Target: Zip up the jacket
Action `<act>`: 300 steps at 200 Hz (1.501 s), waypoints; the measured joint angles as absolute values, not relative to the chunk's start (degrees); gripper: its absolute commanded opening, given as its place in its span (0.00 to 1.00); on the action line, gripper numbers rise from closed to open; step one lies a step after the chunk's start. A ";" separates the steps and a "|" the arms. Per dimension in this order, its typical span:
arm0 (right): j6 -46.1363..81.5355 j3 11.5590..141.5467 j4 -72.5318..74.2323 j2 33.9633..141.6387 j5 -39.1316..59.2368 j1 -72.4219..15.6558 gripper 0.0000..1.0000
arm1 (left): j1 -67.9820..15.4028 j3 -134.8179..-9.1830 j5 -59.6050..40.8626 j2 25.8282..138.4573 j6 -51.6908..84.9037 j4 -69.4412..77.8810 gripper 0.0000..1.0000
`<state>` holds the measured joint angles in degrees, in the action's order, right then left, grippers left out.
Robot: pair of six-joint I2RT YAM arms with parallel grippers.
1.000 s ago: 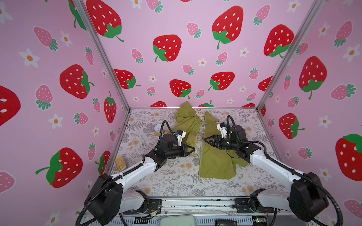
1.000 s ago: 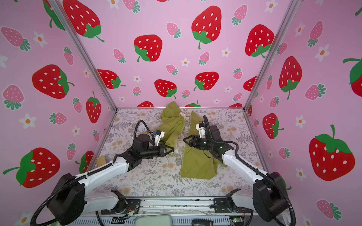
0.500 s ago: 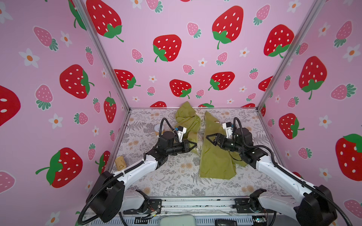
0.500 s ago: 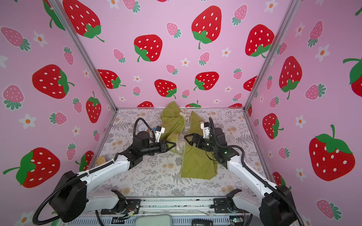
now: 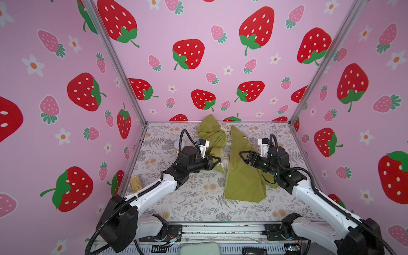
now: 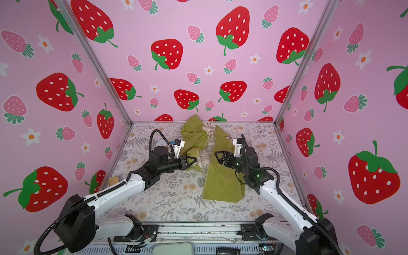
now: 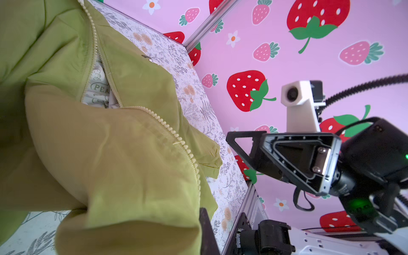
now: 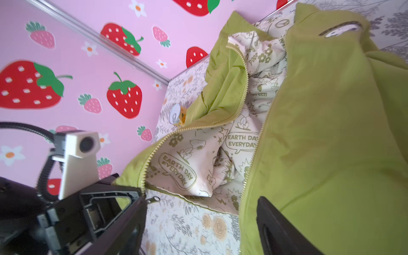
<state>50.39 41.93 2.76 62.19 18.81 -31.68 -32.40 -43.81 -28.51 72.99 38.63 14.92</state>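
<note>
Left hand (image 5: 218, 160), closed, grips the jacket's (image 5: 242, 181) zipper edge; right hand (image 5: 243, 157), jaws apart and empty, hovers over the jacket.

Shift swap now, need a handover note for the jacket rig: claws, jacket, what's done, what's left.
Left claw: shut on the jacket, pinching the lower front edge of one panel.
Right claw: open, empty, above the other panel.
Jacket: lying on the table, front open, cream lining showing between the zipper teeth.
Done: one edge gripped.
Left: likely grip the other edge, join the zipper ends, run it closed.
</note>
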 measured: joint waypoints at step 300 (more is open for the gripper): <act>98.61 29.08 57.67 81.23 29.36 -40.40 0.56 | -32.29 -46.30 -39.66 78.48 39.46 29.93 0.00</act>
<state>98.61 29.08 57.67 81.23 29.36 -40.40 -32.29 -46.30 -39.66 78.48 39.46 29.93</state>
